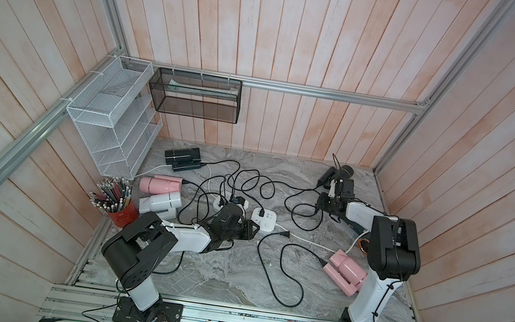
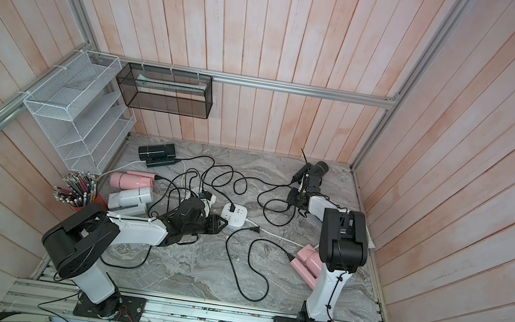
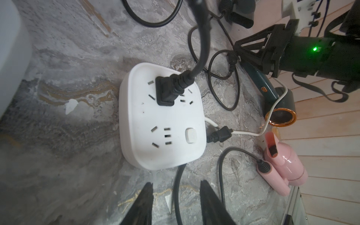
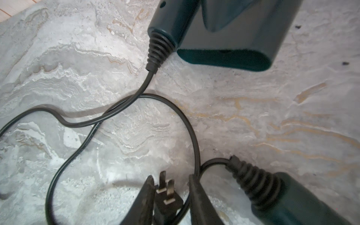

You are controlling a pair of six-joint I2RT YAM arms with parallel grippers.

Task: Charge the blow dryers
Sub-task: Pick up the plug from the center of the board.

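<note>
Left claw (image 3: 175, 184) about half open and empty: its black fingertips (image 3: 145, 202) stand apart just short of the white square plastic power strip (image 3: 163, 120). A thin black cord (image 3: 176, 194) runs loose through the gap, not pinched. The strip has one black plug (image 3: 166, 91) seated in it, and a loose black plug (image 3: 220, 134) lies just beside its far edge. In a top view the left claw (image 1: 250, 230) sits mid-frame on the grey marble-look tabletop (image 1: 224, 275). Right claw (image 4: 171, 177) is clenched on a black two-prong plug (image 4: 168, 202) (prongs poke out past the fingertips), with that plug's cord running against one finger. In a top view the right claw (image 1: 329, 208) is right of centre. Blow dryers: black barrel dryer (image 1: 183, 157) at upper left of the tabletop. Pink dryer (image 1: 159, 185) and pale grey dryer (image 1: 160, 204) are side by side at the left edge. Second pink dryer (image 1: 345, 274) is lower right, beside the right arm. Dark dryer (image 1: 347, 172) is in the back right corner. Dark teal dryer with gold nozzle ring (image 3: 289, 103) lies under the right arm.
</note>
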